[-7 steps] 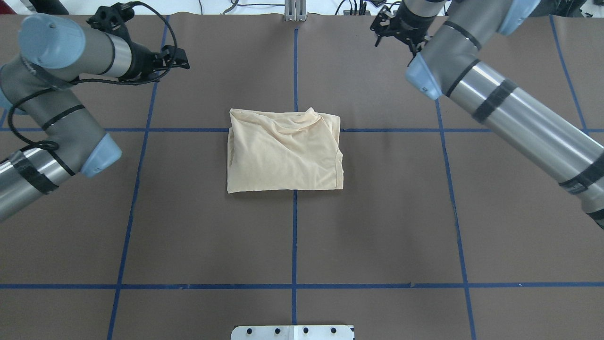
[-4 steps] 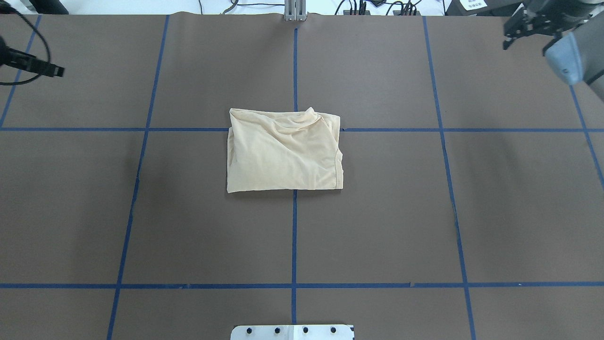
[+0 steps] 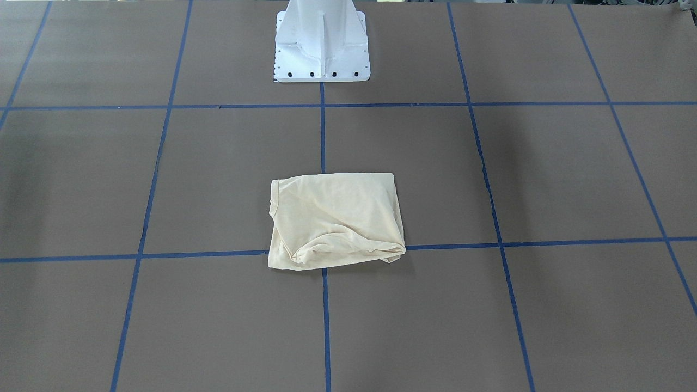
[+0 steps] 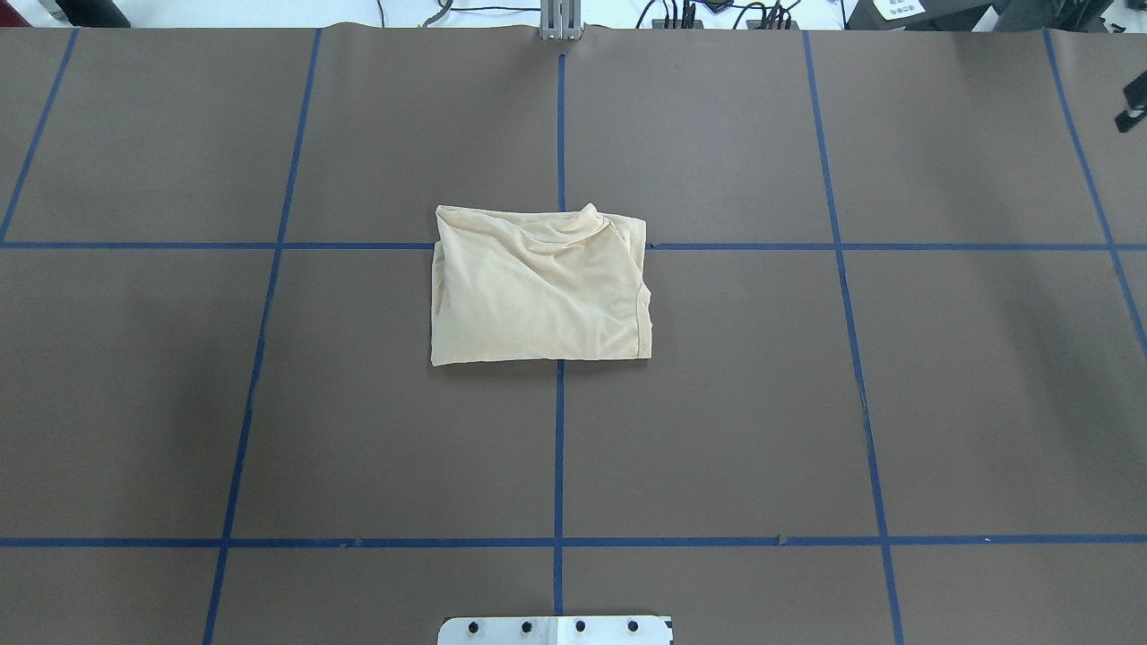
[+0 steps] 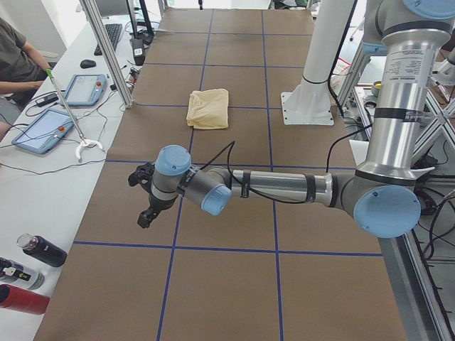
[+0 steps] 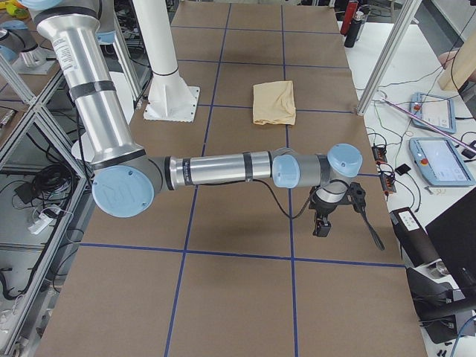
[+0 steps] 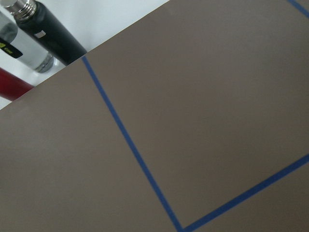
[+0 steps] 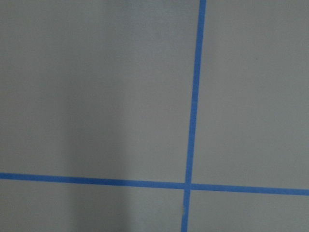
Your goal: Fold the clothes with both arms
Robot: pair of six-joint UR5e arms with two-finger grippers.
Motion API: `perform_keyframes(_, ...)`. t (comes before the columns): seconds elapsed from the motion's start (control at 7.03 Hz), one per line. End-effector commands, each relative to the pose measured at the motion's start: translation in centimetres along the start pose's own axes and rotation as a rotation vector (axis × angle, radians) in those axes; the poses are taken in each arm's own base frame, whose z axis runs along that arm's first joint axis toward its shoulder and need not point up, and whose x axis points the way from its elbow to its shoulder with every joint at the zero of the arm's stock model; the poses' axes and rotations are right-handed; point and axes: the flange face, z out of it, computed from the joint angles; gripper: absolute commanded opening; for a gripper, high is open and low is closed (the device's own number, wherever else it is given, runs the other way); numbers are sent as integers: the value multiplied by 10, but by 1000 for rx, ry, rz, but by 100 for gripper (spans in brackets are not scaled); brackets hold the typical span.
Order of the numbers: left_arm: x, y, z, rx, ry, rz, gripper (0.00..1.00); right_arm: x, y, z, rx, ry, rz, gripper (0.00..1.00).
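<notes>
The clothes are one pale cream-yellow shirt [image 4: 538, 287], folded into a compact rectangle at the middle of the brown table [image 4: 762, 403]; it also shows in the front view [image 3: 335, 218] and small in both side views [image 5: 207, 108] [image 6: 274, 103]. No print shows. Both arms are swung far out to the table's ends, well away from the shirt. My left gripper [image 5: 144, 217] hangs high over bare table at the left end, and my right gripper [image 6: 322, 223] does the same at the right end. I cannot tell whether either is open or shut. Both wrist views show table and blue tape, and the left one also shows bottles at its corner.
Blue tape lines [image 4: 559, 448] grid the table. The white pedestal base [image 3: 321, 49] stands at the robot's side. Bottles [image 7: 43, 29] lie off the left end. Tablets [image 5: 43, 131] [image 6: 439, 160] and a seated person [image 5: 14, 57] are along the operators' side.
Both arms have swung outward from beside the shirt and left the overhead view. The shirt has not moved.
</notes>
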Motion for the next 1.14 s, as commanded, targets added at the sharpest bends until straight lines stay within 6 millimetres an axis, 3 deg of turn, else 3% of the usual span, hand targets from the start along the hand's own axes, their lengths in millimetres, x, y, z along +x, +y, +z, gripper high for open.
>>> perform_keyframes(0.0, -21, 51, -10, -39, 63, -3, 99, 25, 29, -1, 3, -15, -14, 100)
perform_keyframes(0.14, -18, 49, -22, -19, 53, 5, 99, 22, 46, -2, 16, -15, -30, 100)
perform_keyframes(0.28, -19, 79, -19, -37, 51, -24, 99, 20, 76, -4, 28, -11, -43, 100)
perform_keyframes(0.43, -8, 67, -37, -5, 42, 0, 99, 12, 90, -13, 47, 1, -60, 100)
perform_keyframes(0.57, 10, 73, -50, 5, 38, 2, 99, 15, 94, -10, 40, 2, -65, 100)
perform_keyframes(0.71, 11, 55, -55, 20, 34, -97, 99, 19, 96, -6, 31, 8, -59, 100)
perform_keyframes(0.85, 12, 45, -56, 26, 38, -167, 99, 29, 112, 7, 5, 5, -65, 100)
perform_keyframes(1.0, 13, 43, -56, 26, 40, -211, 99, 31, 116, 10, -2, -5, -66, 100)
